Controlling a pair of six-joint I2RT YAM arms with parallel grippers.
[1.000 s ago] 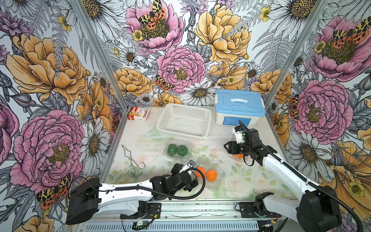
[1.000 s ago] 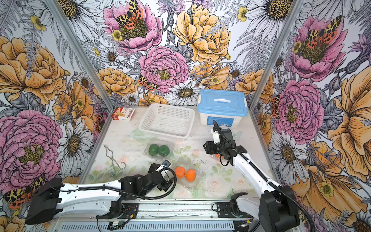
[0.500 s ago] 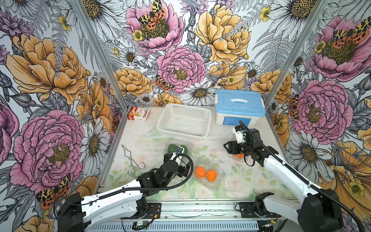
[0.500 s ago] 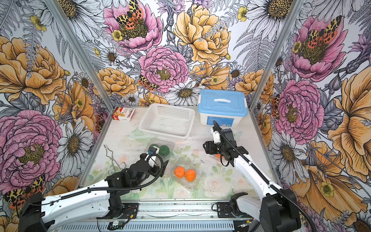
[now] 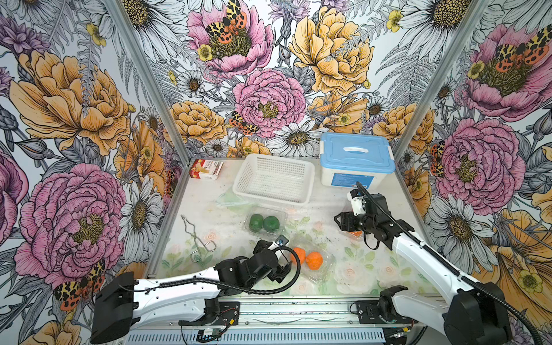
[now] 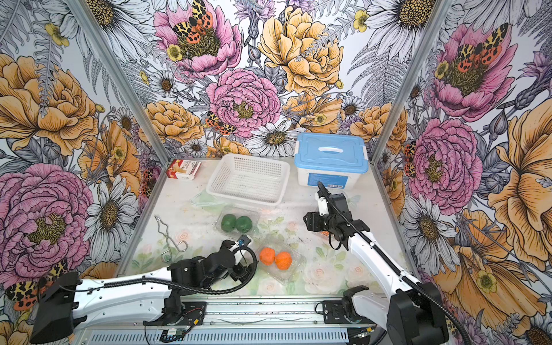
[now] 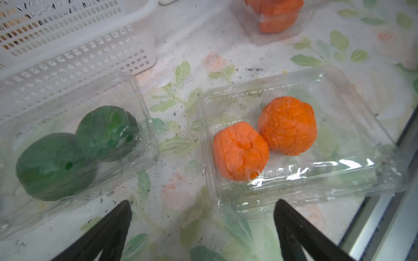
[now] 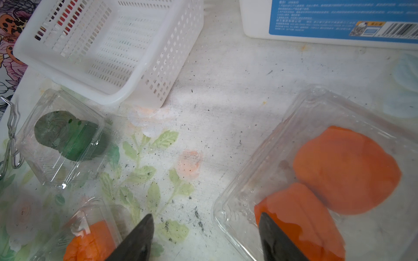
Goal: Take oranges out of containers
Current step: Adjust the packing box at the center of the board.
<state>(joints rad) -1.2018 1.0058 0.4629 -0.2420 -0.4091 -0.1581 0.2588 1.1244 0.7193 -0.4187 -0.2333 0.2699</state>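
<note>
Poised with left gripper (image 7: 202, 203) agape by the opened box (image 7: 339, 171), likely for its oranges (image 7: 287, 128), right gripper (image 8: 205, 215) parted at the shut box (image 8: 316, 108)

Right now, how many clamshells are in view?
3: green-fruit clamshell before the basket; orange clamshell by the left gripper; third clamshell at the right gripper, largely hidden from above.
</note>
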